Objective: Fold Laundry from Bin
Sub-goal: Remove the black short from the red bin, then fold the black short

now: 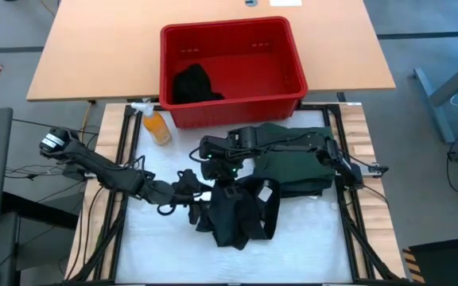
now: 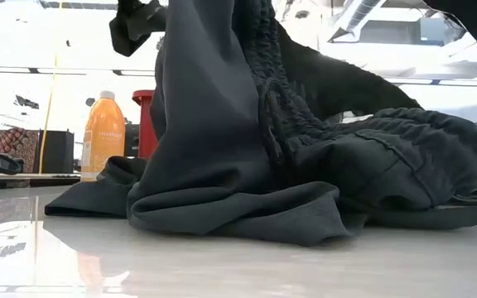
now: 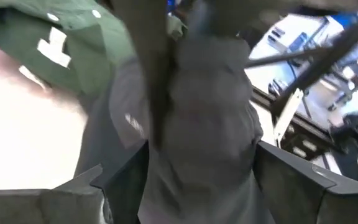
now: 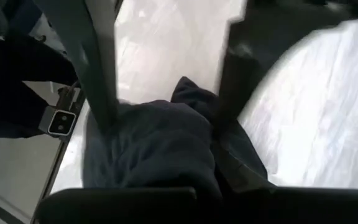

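I'm mid-fold on the trousers [image 1: 241,214], heaped just in front of the bin [image 1: 230,70]. Right gripper [image 1: 227,187] pinches their top edge; left gripper [image 1: 183,191] spread beside them. Next I regrip left.

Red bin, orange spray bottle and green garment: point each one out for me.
red bin [image 1: 233,25]: high view, on its far rim.
orange spray bottle [image 1: 157,127]: high view, middle of the orange body.
green garment [image 1: 293,163]: high view, on the flat green cloth beside the right arm.
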Controlling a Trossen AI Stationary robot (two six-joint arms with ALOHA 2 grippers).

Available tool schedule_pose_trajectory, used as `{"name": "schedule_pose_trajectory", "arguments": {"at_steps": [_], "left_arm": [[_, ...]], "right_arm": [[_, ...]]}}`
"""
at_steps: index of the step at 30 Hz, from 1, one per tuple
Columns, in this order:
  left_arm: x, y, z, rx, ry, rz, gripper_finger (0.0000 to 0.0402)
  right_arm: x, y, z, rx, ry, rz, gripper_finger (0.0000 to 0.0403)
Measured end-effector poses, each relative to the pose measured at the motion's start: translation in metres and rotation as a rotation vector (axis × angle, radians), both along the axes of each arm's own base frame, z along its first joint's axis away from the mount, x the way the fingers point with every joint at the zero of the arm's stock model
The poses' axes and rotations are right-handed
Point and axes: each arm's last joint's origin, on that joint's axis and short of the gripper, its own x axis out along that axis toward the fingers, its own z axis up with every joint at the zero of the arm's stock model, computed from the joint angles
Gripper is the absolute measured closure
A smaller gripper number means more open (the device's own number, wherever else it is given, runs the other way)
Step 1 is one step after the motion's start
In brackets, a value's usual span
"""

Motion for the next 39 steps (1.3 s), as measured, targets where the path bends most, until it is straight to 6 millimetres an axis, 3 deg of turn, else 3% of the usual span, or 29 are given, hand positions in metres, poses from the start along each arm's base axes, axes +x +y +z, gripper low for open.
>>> {"name": "schedule_pose_trajectory", "arguments": {"at_steps": [5,12,16,22,32,35,39], "left_arm": [[0.004,0.009,-0.001,-0.026,0.008,-0.032,0.0134],[0.014,0.005,-0.011,-0.012,0.043,-0.166,0.0148],[0.014,0.004,-0.012,0.013,0.052,-0.198,0.0217],[0.012,0.009,-0.009,0.037,0.054,-0.251,0.0381],[0.005,0.023,-0.004,0.046,0.092,-0.241,0.0396],[-0.006,0.029,0.006,0.049,0.093,-0.223,0.0396],[-0.03,0.039,0.031,0.076,0.025,-0.139,0.0397]], "right_arm": [[0.001,0.007,0.002,0.035,-0.019,0.023,0.0375],[-0.004,0.016,0.022,0.077,-0.108,0.025,0.0374],[-0.01,0.015,0.023,0.086,-0.055,0.007,0.0364],[-0.018,0.011,0.022,0.07,0.016,-0.015,0.0333],[-0.049,-0.013,0.042,-0.004,0.119,-0.132,0.0314],[-0.071,-0.011,0.059,-0.005,0.135,-0.129,0.0314],[-0.099,0.006,0.086,-0.031,0.062,-0.088,0.0314]]}}
